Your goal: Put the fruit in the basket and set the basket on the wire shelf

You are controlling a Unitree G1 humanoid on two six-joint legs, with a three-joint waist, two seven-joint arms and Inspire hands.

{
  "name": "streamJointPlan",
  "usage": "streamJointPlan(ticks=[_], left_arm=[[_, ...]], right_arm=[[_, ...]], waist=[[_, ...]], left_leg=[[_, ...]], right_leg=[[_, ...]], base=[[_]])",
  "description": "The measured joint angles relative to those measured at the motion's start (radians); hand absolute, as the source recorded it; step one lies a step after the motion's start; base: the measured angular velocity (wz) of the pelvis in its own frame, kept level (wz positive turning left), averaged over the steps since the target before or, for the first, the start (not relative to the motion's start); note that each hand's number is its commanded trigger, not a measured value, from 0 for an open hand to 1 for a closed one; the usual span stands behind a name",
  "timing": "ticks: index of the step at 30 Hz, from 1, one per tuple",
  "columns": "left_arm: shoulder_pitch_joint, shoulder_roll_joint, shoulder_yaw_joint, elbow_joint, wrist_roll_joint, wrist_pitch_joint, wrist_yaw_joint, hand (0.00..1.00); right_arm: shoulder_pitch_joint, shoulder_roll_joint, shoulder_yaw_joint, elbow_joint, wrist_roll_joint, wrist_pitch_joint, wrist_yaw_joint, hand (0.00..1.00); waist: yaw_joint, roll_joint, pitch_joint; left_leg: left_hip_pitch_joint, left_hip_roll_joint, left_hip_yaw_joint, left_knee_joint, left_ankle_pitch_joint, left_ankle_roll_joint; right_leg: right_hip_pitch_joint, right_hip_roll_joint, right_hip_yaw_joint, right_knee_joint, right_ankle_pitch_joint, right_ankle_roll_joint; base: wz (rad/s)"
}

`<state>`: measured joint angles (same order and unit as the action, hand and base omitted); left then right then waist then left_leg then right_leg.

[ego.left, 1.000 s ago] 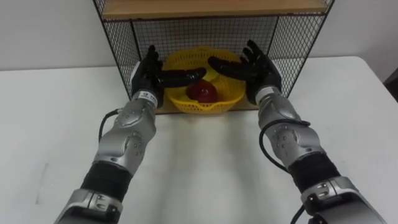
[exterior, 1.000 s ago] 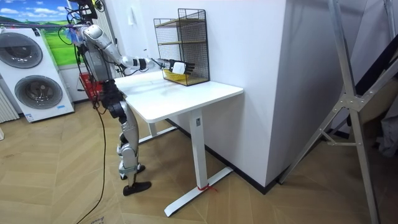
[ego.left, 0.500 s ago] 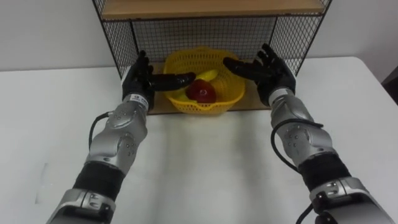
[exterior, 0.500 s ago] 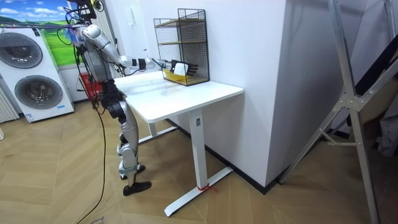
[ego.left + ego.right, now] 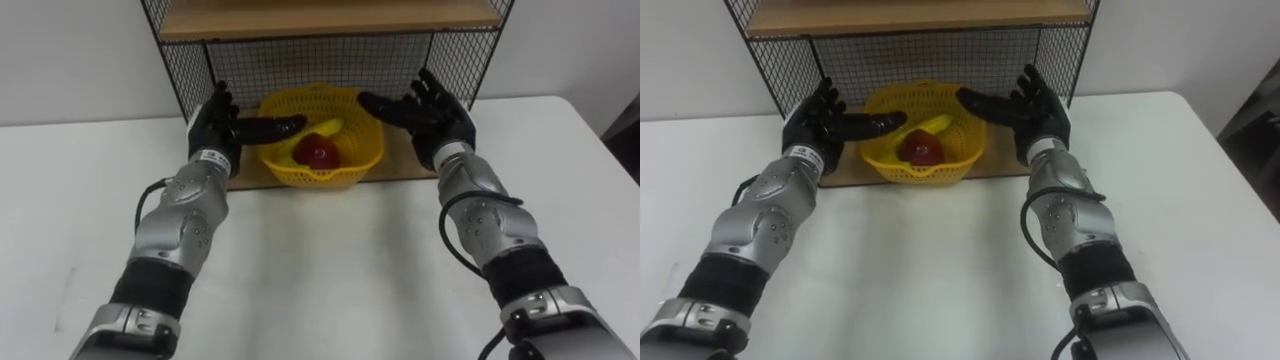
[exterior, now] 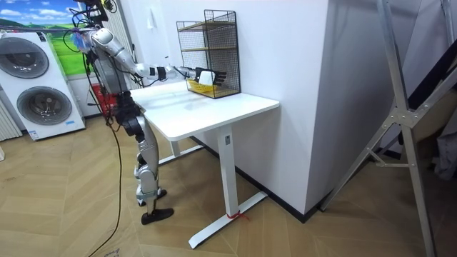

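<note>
OK, both hands open: my left hand [image 5: 212,128] and right hand [image 5: 438,118] flank the yellow basket [image 5: 358,163], fingers [image 5: 385,105] straight, gripping nothing. The basket sits between my fingers on the bottom board of the wire shelf [image 5: 190,75], which stands on the counter [image 5: 330,260]. A red apple [image 5: 318,153] and a banana [image 5: 327,127] lie inside it. My left thumb reaches over the rim; can't tell if it touches.

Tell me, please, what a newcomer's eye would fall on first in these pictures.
The yellow basket, holding a red apple and a banana, sits on the bottom level of the wire shelf at the back of the white table. The left robot hand and the right robot hand flank it, open, thumbs pointing inward above its rim.
</note>
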<state>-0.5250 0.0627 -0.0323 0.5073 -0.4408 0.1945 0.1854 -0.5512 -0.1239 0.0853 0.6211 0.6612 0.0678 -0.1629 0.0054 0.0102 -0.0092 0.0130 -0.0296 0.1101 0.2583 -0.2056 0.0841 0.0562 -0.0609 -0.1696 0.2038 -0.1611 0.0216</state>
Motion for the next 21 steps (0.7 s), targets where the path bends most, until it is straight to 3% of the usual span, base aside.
streamJointPlan(ticks=[6,13,17,21], left_arm=[[0.027,0.016,-0.001,-0.089,0.013,-0.001,-0.001,0.00],[0.212,0.016,-0.023,-0.237,0.052,-0.023,-0.023,0.00],[0.281,0.015,-0.033,-0.306,0.083,-0.040,-0.046,0.00],[0.303,0.014,-0.043,-0.380,0.098,-0.078,-0.062,0.00]], right_arm=[[0.066,-0.001,0.001,-0.110,-0.032,0.000,0.008,0.00],[0.225,-0.002,0.001,-0.262,-0.124,-0.001,0.054,0.00],[0.320,0.002,0.004,-0.365,-0.203,-0.005,0.083,0.00],[0.351,0.010,0.013,-0.410,-0.283,-0.015,0.109,0.00]], waist=[[-0.002,0.000,0.0002],[-0.004,-0.002,0.0016],[-0.004,-0.009,0.0057],[0.000,-0.021,0.0127]], left_leg=[[0.019,0.001,0.000,-0.008,0.004,-0.002],[0.048,0.002,0.009,-0.026,0.005,-0.004],[0.050,0.002,0.009,-0.042,0.006,-0.005],[0.050,0.003,0.008,-0.044,0.007,-0.006]], right_leg=[[0.015,0.001,0.005,0.000,0.001,-0.001],[0.033,0.007,0.023,0.000,0.001,-0.001],[0.031,0.011,0.015,0.000,0.001,-0.001],[0.031,0.012,0.010,-0.001,0.002,-0.003]], base=[[0.00],[-0.04],[-0.01],[0.00]])
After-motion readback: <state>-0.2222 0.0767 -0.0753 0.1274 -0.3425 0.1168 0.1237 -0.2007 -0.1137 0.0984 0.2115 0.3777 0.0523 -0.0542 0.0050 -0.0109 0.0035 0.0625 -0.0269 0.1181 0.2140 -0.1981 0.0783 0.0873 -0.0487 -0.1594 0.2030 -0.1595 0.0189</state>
